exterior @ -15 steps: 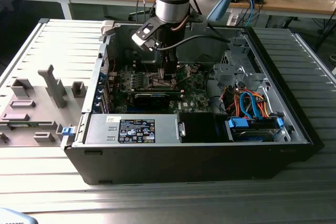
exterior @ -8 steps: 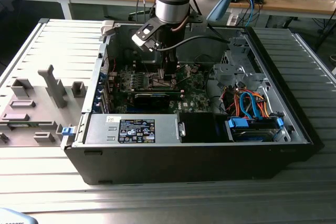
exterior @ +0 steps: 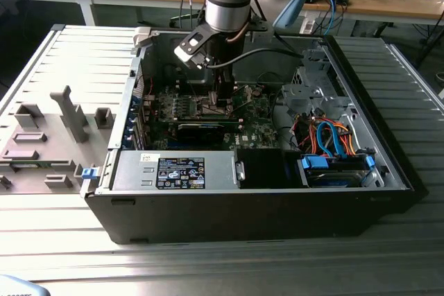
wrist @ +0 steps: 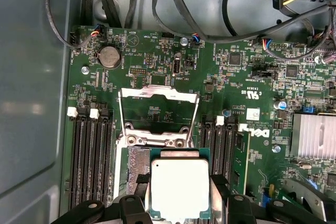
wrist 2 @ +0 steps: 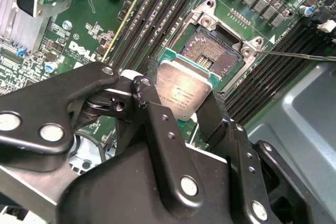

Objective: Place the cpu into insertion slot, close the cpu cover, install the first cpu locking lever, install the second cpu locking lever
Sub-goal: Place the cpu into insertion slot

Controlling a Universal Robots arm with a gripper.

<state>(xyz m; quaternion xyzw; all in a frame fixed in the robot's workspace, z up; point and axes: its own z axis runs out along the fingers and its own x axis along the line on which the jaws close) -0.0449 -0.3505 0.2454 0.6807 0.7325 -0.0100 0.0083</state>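
- **Setting.** An open computer case point(exterior: 243, 214) lies across the middle of the bench point(exterior: 208, 268). A grey fixture tray point(exterior: 48, 136) sits toward the bench edge at the exterior view's left. The arm reaches down into the case.
- **Hazard A, misalignment.** The cpu point(wrist 2: 184, 94) hangs just above the green circuit board point(wrist: 252, 77). It overlaps only one edge of the insertion slot point(wrist 2: 214, 56), whose dark contact field is mostly bare. Lowered from this offset, or at a tilt, it would probably land on the silvery rim or scrape the contacts.
- **Hazard B, slip.** The grip is on two thin opposite edges only. A nudge against the rim could twist the chip in the pinch or drop it askew.
- **Hazard C, obstruction.** The cpu cover point(wrist: 157, 95) stands swung open along the far side of the slot, between the banks of memory slots point(wrist: 89, 156). A thin lever rod point(wrist 2: 294, 54) juts out beside the slot. Either could likely be struck if the arm drifts.
- **Claw.** The claw point(exterior: 223, 100) is narrowed to the chip's width. Its black fingers point(wrist 2: 157, 121) press on the cpu's opposite sides, silver top facing the wrist. It touches nothing else.
- **Task state.** The cpu is not seated, the cover is open, and no lever is latched.
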